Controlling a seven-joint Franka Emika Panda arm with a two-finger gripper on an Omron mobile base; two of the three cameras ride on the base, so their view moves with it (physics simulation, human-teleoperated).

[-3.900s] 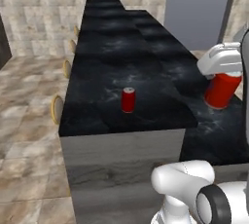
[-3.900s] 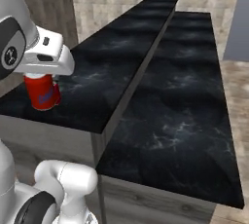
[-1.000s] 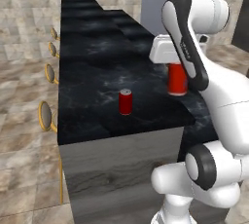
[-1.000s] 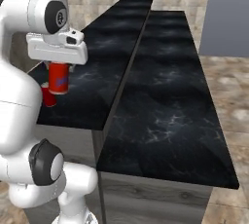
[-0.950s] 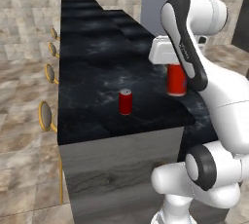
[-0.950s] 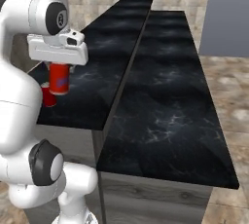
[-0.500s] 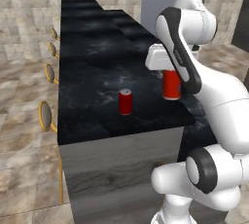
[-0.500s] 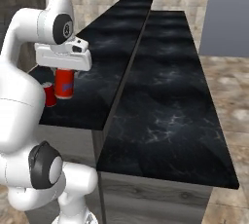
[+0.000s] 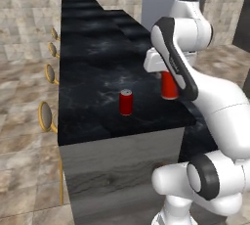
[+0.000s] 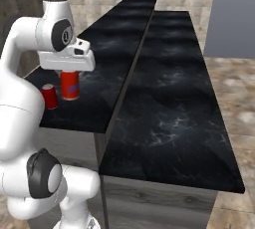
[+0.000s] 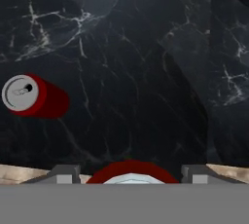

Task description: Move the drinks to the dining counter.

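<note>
The gripper (image 11: pixel 129 169) is closed around a red can (image 9: pixel 169 85), one finger on each side of it near its top, and holds it upright in the air, well above the black tabletop (image 9: pixel 93 72). A second red can (image 9: pixel 126 102) stands upright on the same tabletop, near the held can and apart from it, farther from the front edge.
</note>
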